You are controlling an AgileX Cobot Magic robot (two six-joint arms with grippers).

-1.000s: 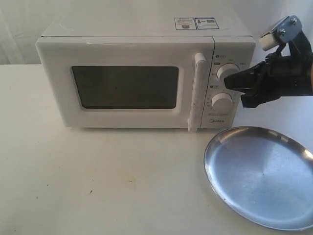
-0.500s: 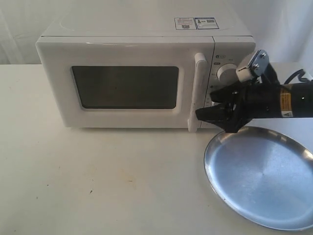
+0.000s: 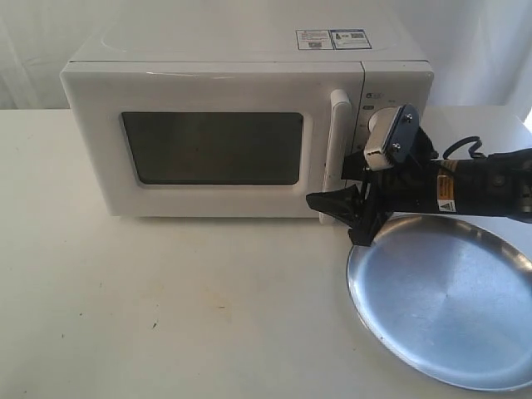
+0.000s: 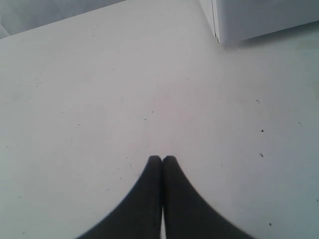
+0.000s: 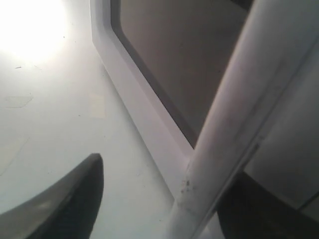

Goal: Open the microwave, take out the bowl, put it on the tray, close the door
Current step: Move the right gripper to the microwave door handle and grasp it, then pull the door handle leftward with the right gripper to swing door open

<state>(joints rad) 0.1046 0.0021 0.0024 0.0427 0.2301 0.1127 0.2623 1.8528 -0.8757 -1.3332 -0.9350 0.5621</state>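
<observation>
The white microwave (image 3: 216, 66) stands at the back of the table, its door (image 3: 208, 91) shut, dark window facing me. My right gripper (image 3: 337, 212) is open at the lower end of the vertical bar handle (image 3: 337, 133). In the right wrist view the handle (image 5: 239, 124) runs between my two dark fingers (image 5: 75, 199), one finger on each side of it and neither visibly pressing on it. The silver tray (image 3: 449, 307) lies on the table at the front right, under the right arm. The bowl is hidden. My left gripper (image 4: 162, 158) is shut over bare table.
The right arm's wrist camera (image 3: 391, 137) covers the microwave's dials. A bottom corner of the microwave (image 4: 259, 17) shows in the left wrist view, some way from the left gripper. The cream table (image 3: 166, 299) stretches in front of the microwave.
My right gripper has swung left and down from in front of the dials to the bottom of the door handle. The door and tray have not moved.
</observation>
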